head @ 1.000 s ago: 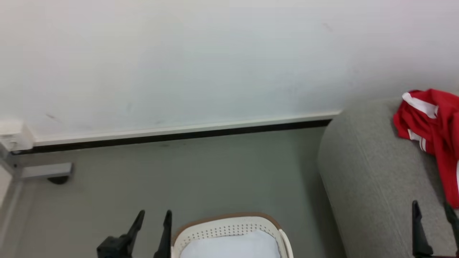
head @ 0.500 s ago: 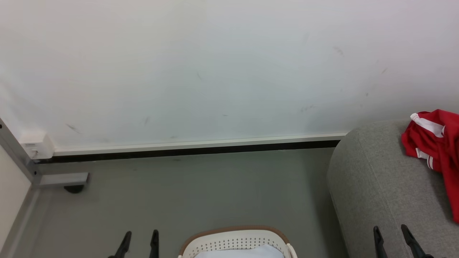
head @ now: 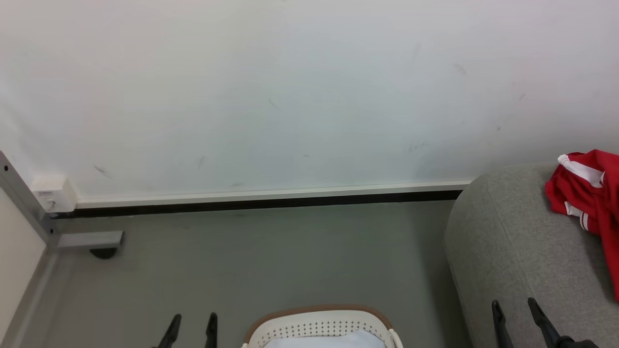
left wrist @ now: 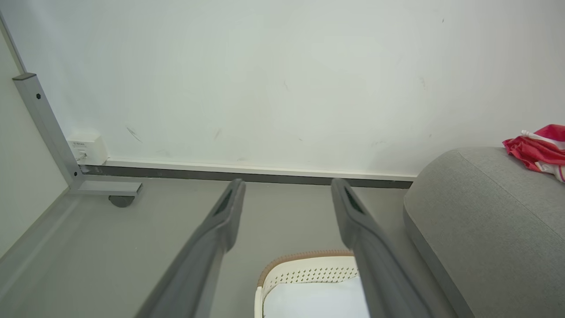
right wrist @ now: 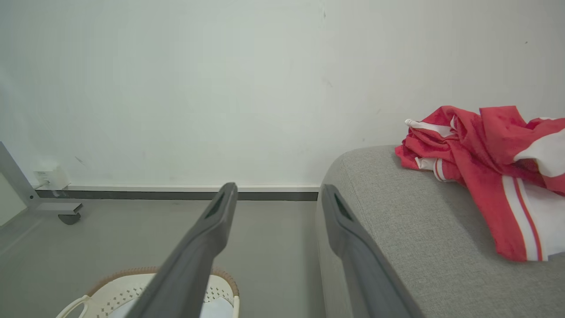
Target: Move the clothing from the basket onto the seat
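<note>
- One red heap of clothing already on the sofa, near its rounded end.
- Pale sheet showing in the basket; tip down and check for leftovers.
- Left gripper and right gripper both spread wide, holding nothing.
- Bare floor ahead up to the wall; keep the right gripper off the sofa's edge.

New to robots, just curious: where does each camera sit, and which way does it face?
Head view: on the head, facing forward and down at wall, floor, basket and seat; left gripper and right gripper poke up from below.
Left wrist view: on the left wrist, looking along its open fingers, over the basket toward the wall.
Right wrist view: on the right wrist, looking along its open fingers, past the seat with the clothing.
Both wrist views share basket, seat and clothing.
</note>
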Robot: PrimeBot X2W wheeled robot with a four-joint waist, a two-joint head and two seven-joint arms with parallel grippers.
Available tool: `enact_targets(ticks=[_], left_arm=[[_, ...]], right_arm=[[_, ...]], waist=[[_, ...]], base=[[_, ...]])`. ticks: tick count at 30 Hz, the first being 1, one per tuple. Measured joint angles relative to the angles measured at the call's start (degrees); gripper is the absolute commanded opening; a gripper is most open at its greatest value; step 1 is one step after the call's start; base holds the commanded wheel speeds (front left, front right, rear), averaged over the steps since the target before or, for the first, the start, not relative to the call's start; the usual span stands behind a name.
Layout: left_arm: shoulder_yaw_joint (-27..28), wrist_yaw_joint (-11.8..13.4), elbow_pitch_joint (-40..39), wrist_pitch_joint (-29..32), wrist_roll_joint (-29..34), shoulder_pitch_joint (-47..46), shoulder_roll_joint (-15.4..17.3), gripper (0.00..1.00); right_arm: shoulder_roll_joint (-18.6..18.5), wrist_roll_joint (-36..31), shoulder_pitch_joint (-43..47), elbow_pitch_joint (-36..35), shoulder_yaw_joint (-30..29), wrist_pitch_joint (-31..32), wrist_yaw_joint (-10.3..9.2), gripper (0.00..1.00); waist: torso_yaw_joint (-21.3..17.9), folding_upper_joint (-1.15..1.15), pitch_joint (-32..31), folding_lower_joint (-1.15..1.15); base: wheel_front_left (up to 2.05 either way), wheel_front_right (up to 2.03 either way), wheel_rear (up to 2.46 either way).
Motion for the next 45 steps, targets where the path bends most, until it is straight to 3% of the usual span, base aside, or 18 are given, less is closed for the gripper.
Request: enact_targets(ticks=[12, 13, 20, 45], left_arm=[[1.5, -1.2, 0.4, 0.0, 1.4, -0.1, -1.0, 1.00], [1.5, -1.3, 0.5, 0.0, 1.4, -0.1, -1.1, 0.00], [1.7, -1.2, 3.2, 1.1, -0.8, 0.6, -1.7, 0.00], [5.3, -1.8, 0.8, 7.3, -25.7, -2.0, -1.7, 0.00]], right_arm=[[0.0, 0.0, -0.7, 0.2, 0.2, -0.1, 0.00, 1.00], [0.0, 0.0, -0.6, 0.2, 0.3, -0.1, 0.00, 0.00], [0.7, 2.3, 1.0, 2.6, -0.1, 1.3, 0.00, 0.00], [0.6, 27.5, -1.4, 0.8, -2.0, 7.3, 0.00, 0.00]], waist=[[0.6, 0.00, 0.0, 0.00], [0.6, 0.00, 0.0, 0.00], [0.7, 0.00, 0.0, 0.01], [1.2, 0.00, 0.8, 0.01]], base=[[0.00, 0.00, 0.00], [0.00, 0.00, 0.00], [0.00, 0.00, 0.00], [0.00, 0.00, 0.00]])
